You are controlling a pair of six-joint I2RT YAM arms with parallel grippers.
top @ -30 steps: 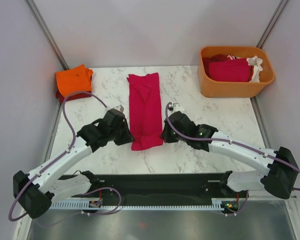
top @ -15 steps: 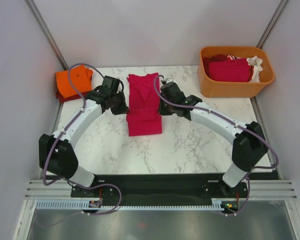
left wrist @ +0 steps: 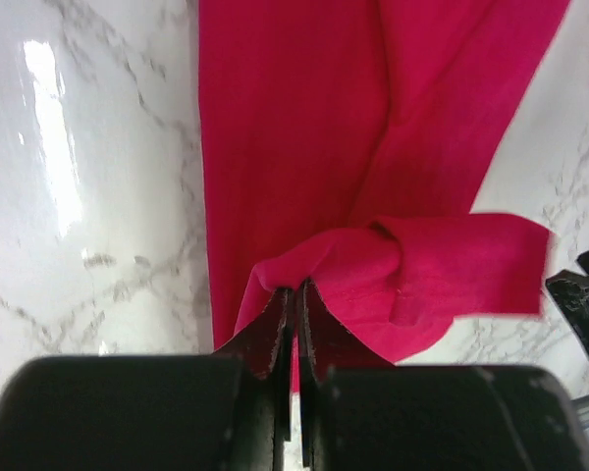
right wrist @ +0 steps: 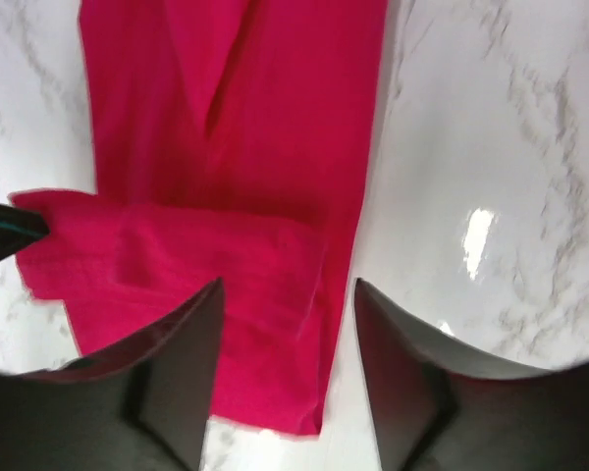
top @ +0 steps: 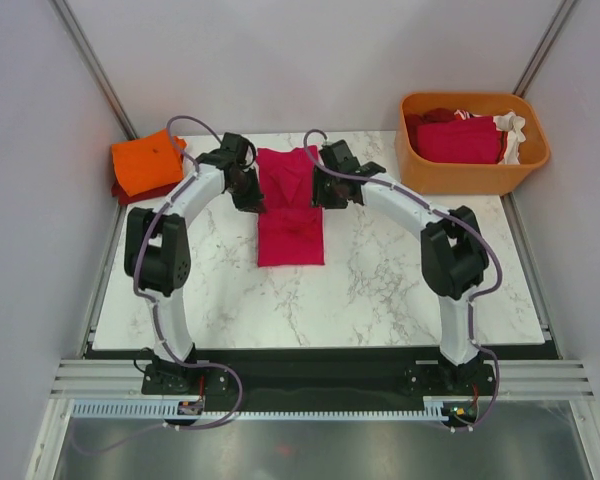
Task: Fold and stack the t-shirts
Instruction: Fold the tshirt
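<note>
A bright crimson-pink t-shirt (top: 290, 235) lies as a long folded strip in the middle of the table, its near end doubled up over the rest. My left gripper (top: 252, 196) is at its left edge, shut on a pinched fold of the cloth (left wrist: 373, 265), with the jaws (left wrist: 295, 287) pressed together. My right gripper (top: 319, 192) is at the right edge. It is open (right wrist: 288, 287) and straddles the shirt's right border (right wrist: 324, 294) without holding it. A folded orange t-shirt (top: 148, 162) rests on a dark red one (top: 128, 190) at the far left.
An orange plastic tub (top: 460, 180) stands at the back right, holding a crimson shirt (top: 455, 140) and a white one (top: 510, 130). Bare marble table (top: 380, 290) lies on the near side of the shirt. Walls close in the back and both sides.
Both arms have swung away from me, carrying the shirt's near end up and over, so the strip is shorter. The right gripper has opened and let go; the left stays shut.
</note>
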